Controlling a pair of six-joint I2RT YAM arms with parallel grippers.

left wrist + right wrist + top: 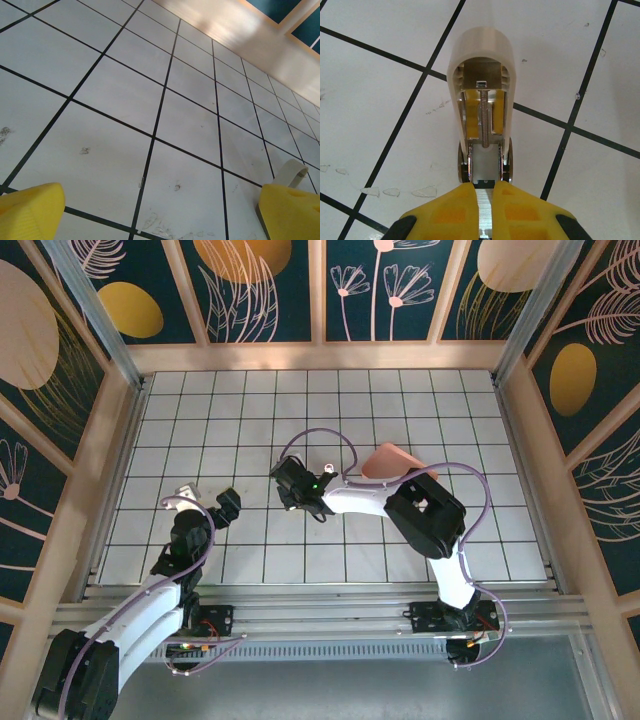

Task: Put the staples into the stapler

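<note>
In the right wrist view the whitish stapler lies open on the tiled floor, its lid swung away so the spring and grey inner rail show. The ribbed silvery staples sit at the near end of that rail. My right gripper is shut on the staples, with its yellow fingers pressed to both sides. From above, the right gripper is near the floor's middle and covers the stapler. My left gripper hovers low to its left. Its yellow fingers are wide apart and hold nothing.
A pink rounded tray lies behind the right arm's forearm. A small pale curved object rests on the tiles beside the left gripper's right finger. Wooden walls ring the floor.
</note>
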